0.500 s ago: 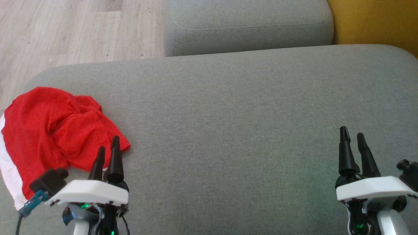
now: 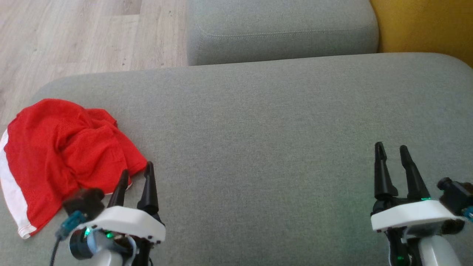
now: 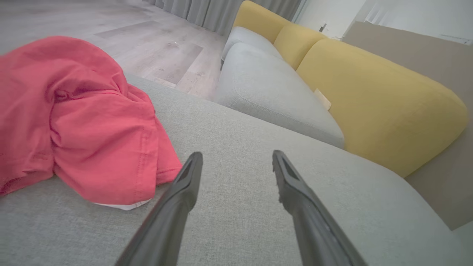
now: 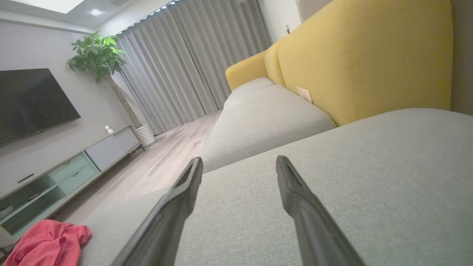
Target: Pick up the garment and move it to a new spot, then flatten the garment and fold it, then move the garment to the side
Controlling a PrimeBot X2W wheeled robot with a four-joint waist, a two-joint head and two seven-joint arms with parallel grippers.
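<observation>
The left pincer (image 2: 137, 168) stands with its two dark fingers apart and nothing between them, low over the grey seat cushion (image 2: 266, 122). The garment (image 2: 63, 147), a red mesh piece with a white band along one edge, lies crumpled on that cushion immediately to this pincer's left. Its nearest corner reaches the tip of the left finger (image 3: 188, 177). In the left wrist view the red hem, with a sliver of white under it, sits just beside that finger, though whether cloth and finger touch cannot be told. The bulk of the cloth is heaped ahead and to the left of the pincer in thick folds, with the white band on the side farthest from it. The right pincer (image 2: 391, 146) is likewise spread, fingers apart and holding nothing, over bare cushion well apart from the garment. In the right wrist view the garment is a small red heap far to that pincer's left, near the cushion's end. Ahead of both pincers lies a second grey cushion (image 2: 281, 33), and ahead of the right pincer, to its right, a yellow backrest (image 2: 425, 26). Ahead and left of the left pincer, past the cushion's edge, is pale wood floor (image 2: 74, 37). Far to the right pincer's left stand a dark television (image 4: 33, 103), a leafy plant (image 4: 98, 53), a low cabinet (image 4: 107, 147) and grey curtains (image 4: 192, 62).
</observation>
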